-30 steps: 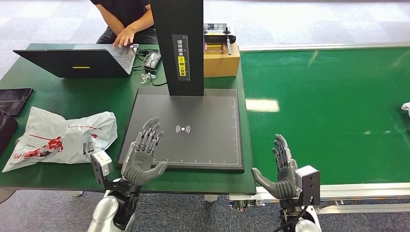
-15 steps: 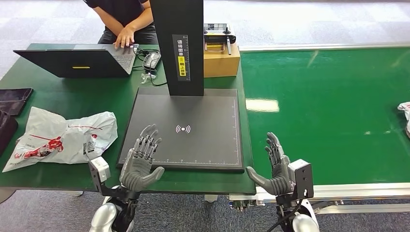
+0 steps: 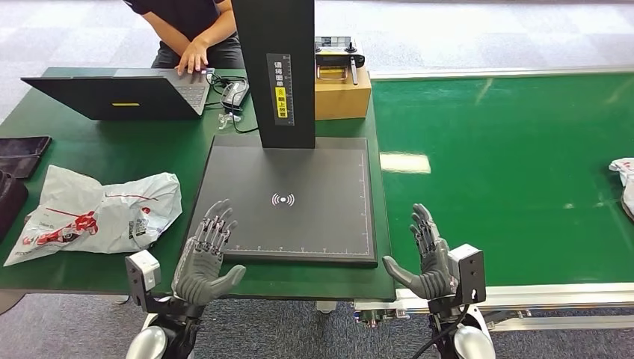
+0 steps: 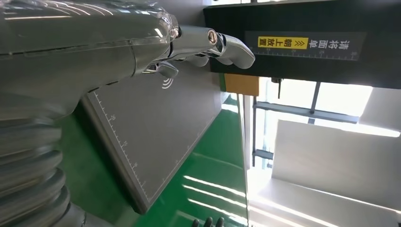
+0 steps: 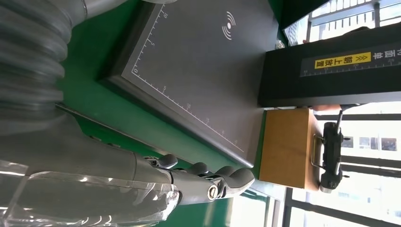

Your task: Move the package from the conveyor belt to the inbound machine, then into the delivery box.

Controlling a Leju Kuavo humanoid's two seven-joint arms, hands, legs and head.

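Both hands are held open and empty: the left hand (image 3: 200, 262) is poised at the near edge of the flat black scanner platform with the wireless symbol (image 3: 299, 179), the right hand (image 3: 430, 258) just beside that platform's near right corner. A white plastic package (image 3: 623, 173) is seen on the green conveyor belt (image 3: 508, 172), well apart from the platform. Best handled by waiting until it is carried near, then grasping it from both sides.
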